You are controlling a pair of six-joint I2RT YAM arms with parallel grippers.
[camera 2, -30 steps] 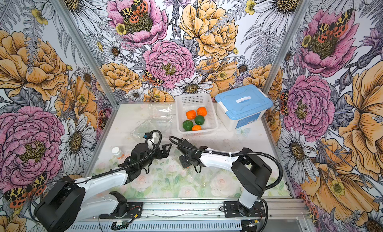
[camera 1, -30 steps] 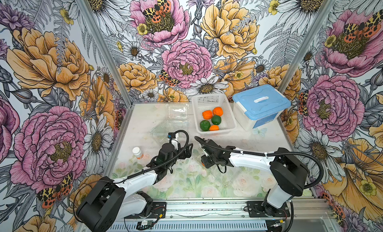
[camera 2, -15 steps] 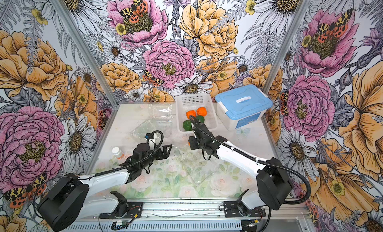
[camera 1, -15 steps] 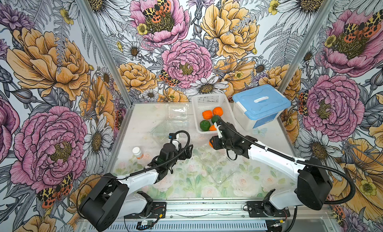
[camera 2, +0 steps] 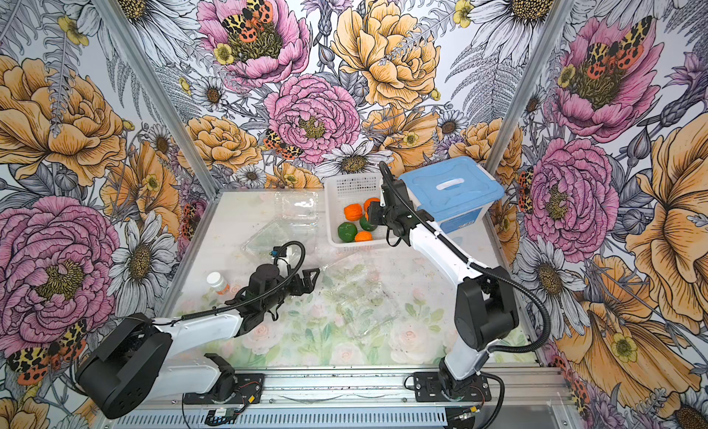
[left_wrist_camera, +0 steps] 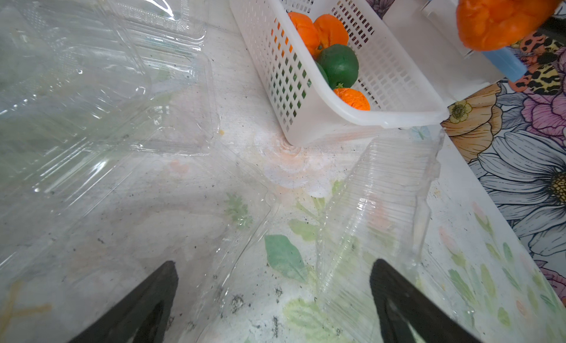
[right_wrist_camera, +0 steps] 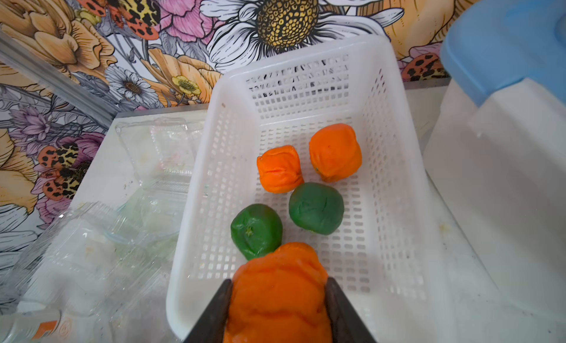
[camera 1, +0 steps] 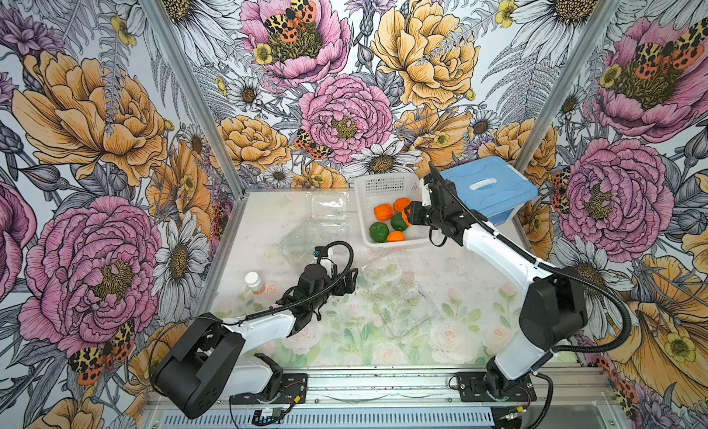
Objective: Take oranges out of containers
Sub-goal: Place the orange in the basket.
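1. Floral-printed tabletop (camera 1: pixel 344 342), gritty and matte, carries three thin, glossy, clear clamshell containers (camera 1: pixel 402 296).
2. My right gripper (camera 1: pixel 410 216) pinches a lumpy orange (right_wrist_camera: pixel 277 295) over the white perforated basket (right_wrist_camera: pixel 196 203).
3. Inside lie three wrinkled oranges (camera 1: pixel 383 212) and two round green fruits (camera 1: pixel 378 231).
4. My left gripper (left_wrist_camera: pixel 274 265) gapes wide above ribbed plastic.

No legible text, brand, number or sign in any view. Orange label on small white-capped bottle (camera 1: pixel 254 283), left of centre in both top views: too small to read. Same label in right wrist view: blurred, no lettering resolvable.
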